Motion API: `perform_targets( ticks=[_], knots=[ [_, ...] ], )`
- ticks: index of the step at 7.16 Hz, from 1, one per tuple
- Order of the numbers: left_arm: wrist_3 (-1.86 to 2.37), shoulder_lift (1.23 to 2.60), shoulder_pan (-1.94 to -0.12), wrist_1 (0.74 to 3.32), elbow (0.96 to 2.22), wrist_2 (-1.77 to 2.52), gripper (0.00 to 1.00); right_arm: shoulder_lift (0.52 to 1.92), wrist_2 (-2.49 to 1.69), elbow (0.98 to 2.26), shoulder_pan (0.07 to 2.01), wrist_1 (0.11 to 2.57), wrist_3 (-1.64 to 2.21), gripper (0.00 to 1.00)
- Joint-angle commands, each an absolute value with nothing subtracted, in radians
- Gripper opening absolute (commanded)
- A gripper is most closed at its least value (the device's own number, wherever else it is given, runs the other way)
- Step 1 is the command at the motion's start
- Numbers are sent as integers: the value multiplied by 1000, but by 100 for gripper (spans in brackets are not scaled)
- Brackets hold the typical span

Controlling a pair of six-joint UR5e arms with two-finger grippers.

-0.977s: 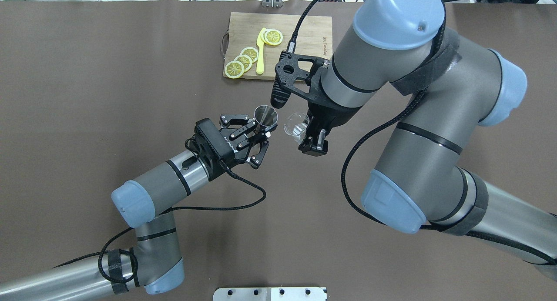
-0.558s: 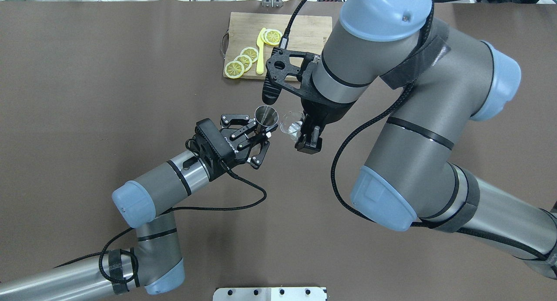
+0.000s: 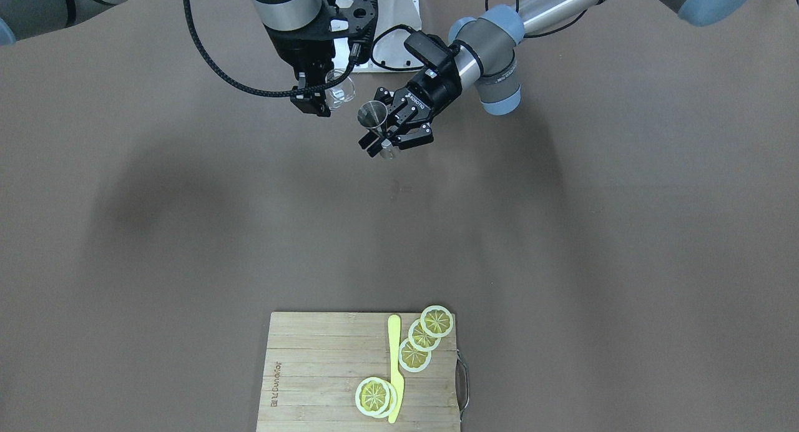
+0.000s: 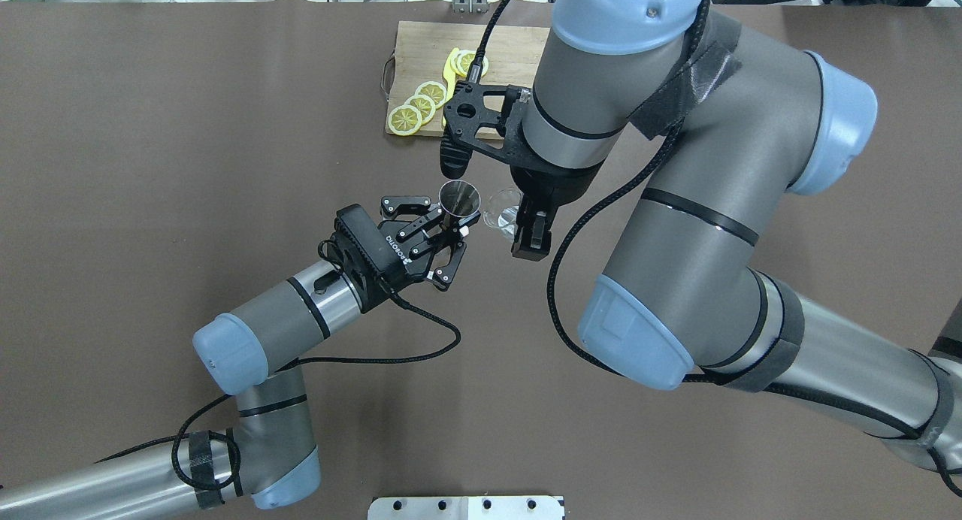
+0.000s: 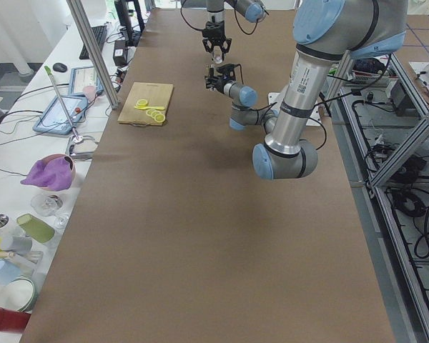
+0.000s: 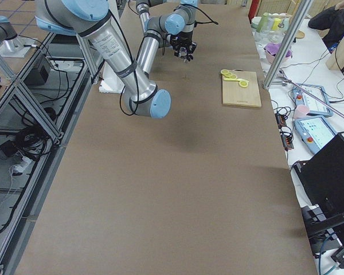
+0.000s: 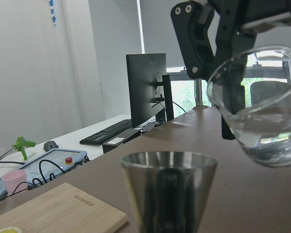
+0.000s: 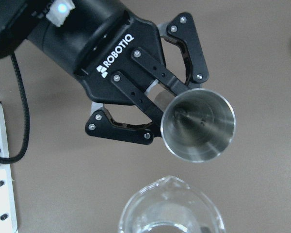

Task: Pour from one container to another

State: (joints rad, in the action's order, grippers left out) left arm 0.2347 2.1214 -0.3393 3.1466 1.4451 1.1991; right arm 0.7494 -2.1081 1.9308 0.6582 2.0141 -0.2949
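A small conical steel cup (image 4: 459, 198) is held upright above the table with my left gripper (image 4: 449, 233) shut on its lower part. Just to its right hangs a clear glass beaker (image 4: 502, 210) with clear liquid in it, and my right gripper (image 4: 521, 225) is shut on it. In the left wrist view the beaker (image 7: 262, 116) is slightly tilted, higher than the steel cup (image 7: 169, 194), with no stream showing. From the right wrist the beaker's spout (image 8: 170, 182) points at the steel cup's mouth (image 8: 199, 124). The front view shows the cup (image 3: 372, 115) and the beaker (image 3: 340, 87) close together.
A wooden cutting board (image 4: 421, 50) lies at the table's far side with lemon slices (image 4: 421, 103) and a yellow knife (image 3: 394, 363) on it. The right arm's elbow (image 4: 639, 340) looms over the table's right half. A metal plate (image 4: 466, 507) sits at the near edge.
My right arm has moved slightly left, carrying the beaker a little closer to the steel cup. The left arm and the cup have stayed still.
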Motion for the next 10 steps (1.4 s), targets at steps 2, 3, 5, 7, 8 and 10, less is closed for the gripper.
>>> perform_targets(
  ticks=[2,3,5,7,8,10],
  knots=[
    [235,2121,-339,3149,1443,1198,0,695,-2099,1896,660,2083,-339,0],
    [235,2121,-339,3149,1443,1198,0,677,-2098,1876,660,2089,-339,0],
    [235,2121,-339,3149,1443,1198,0,652,-2097,1850,663,2127,-392,0],
    [235,2121,-339,3149,1445,1198,0,637,-2095,1839,680,2169,-442,0],
    [235,2121,-339,3149,1445,1198,0,612,-2091,1815,680,2190,-443,0],
    [235,2121,-339,3149,1443,1198,0,559,-2089,1761,680,2215,-445,0]
  ],
)
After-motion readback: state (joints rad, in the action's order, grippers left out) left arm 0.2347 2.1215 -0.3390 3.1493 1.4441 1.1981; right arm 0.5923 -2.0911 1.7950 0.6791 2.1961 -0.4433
